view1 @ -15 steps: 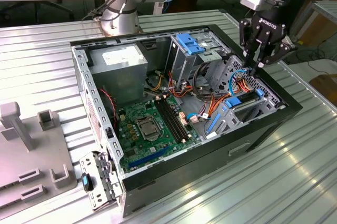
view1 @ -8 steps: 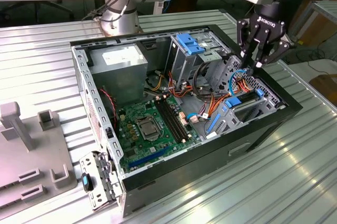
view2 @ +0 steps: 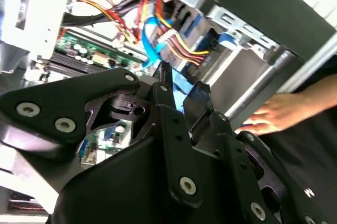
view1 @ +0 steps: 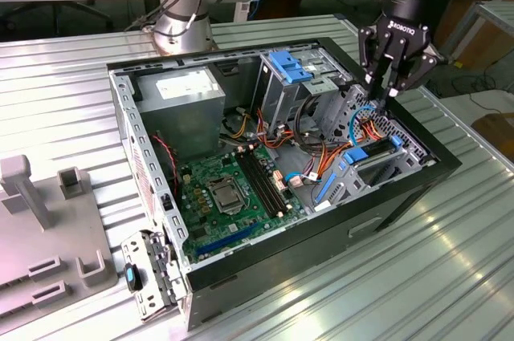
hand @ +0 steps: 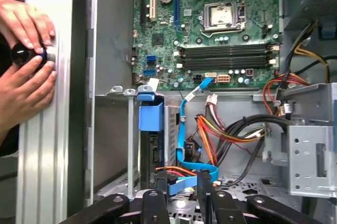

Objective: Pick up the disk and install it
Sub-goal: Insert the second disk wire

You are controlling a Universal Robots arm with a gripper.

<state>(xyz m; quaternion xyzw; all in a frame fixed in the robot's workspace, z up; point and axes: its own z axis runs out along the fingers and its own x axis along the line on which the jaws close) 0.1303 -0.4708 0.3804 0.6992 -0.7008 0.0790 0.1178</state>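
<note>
One end effector (view1: pixel 391 88), fingers nearly together and empty, hangs over the disk (view1: pixel 372 151).

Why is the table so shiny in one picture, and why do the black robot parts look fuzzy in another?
In the exterior view, light glares off the ribbed metal table in bright streaks. In the second wrist view, the gripper sits very near the camera, so its black links look soft, and a hand beyond is blurred. In the first wrist view, the green motherboard looks evenly lit and sharp.
</note>
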